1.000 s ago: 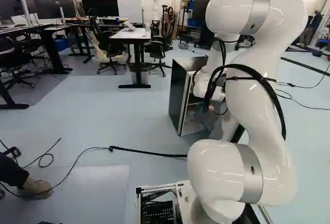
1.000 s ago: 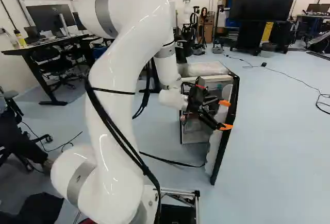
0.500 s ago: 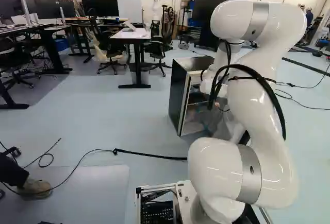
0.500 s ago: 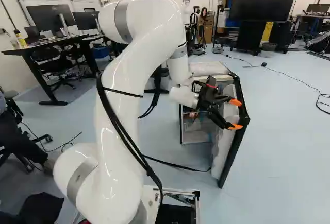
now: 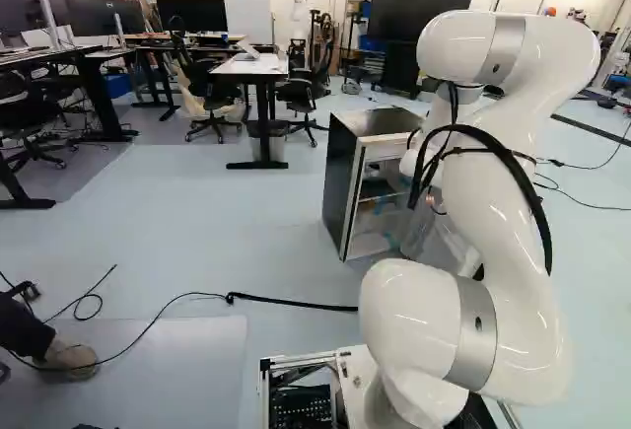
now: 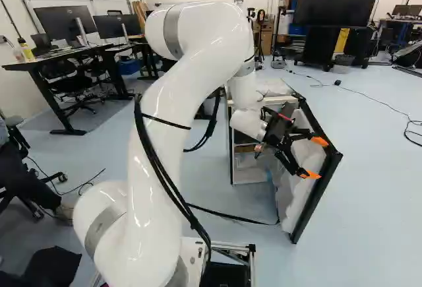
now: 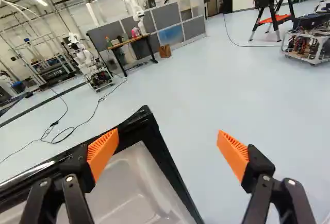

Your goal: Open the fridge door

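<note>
White lining within a black frame faces the arm: the fridge door (image 6: 290,198) stands swung wide from the fridge (image 5: 339,187), at the right of the right base view. The gripper (image 6: 316,158) is by the door's inner side, its two orange-padded fingers spread wide with nothing gripped between them. In the wrist view one finger overlaps the frame near a corner, and the other is over bare floor; whether the first touches, I cannot tell.

The white arm (image 6: 184,89) climbs from its base joint, leaning toward the fridge, folds at a high elbow, then drops steeply to a wrist that points outward and slightly down, past the fridge's front. Black cables (image 6: 158,158) run along its lower length.

A black cord (image 5: 296,303) crosses the floor before the fridge. Farther off are a white table (image 5: 251,67), a large screen (image 6: 339,0) and, ahead of the gripper, another robot (image 7: 87,62).
</note>
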Controlling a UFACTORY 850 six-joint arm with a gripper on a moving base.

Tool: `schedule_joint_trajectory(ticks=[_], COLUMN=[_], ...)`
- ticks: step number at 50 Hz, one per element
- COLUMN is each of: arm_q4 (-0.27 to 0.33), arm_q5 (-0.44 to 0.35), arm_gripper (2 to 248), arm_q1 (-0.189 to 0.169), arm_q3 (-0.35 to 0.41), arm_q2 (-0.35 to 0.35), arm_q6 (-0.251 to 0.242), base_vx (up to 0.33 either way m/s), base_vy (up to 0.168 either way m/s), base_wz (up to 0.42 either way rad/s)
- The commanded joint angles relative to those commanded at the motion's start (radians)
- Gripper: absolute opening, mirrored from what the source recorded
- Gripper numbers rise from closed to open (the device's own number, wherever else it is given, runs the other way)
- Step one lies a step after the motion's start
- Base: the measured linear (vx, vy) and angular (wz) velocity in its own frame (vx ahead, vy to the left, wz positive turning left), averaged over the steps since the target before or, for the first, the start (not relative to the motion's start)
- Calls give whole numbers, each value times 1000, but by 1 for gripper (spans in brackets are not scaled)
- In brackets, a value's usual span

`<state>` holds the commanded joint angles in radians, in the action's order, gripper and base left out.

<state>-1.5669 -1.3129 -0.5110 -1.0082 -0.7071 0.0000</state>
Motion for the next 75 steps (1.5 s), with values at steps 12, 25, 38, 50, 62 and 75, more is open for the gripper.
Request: schedule_joint_trajectory(ticks=[12,25,38,50,62,75], arm_q4=[0,0,0,0,0,0], arm_q5=[0,0,0,0,5,24], arm_gripper=[247,247,247,247,247,247], arm_q1=[-51,-77,-61,-26,5,14], arm_q3=[-46,-82,-72,-14,9,-12], arm_q2=[-24,-43,-38,-7,5,-6], arm_q6=[0,0,0,0,0,0], base_vx=[0,0,0,0,0,0], base_vy=[0,0,0,0,0,0], base_wz=[0,0,0,0,0,0])
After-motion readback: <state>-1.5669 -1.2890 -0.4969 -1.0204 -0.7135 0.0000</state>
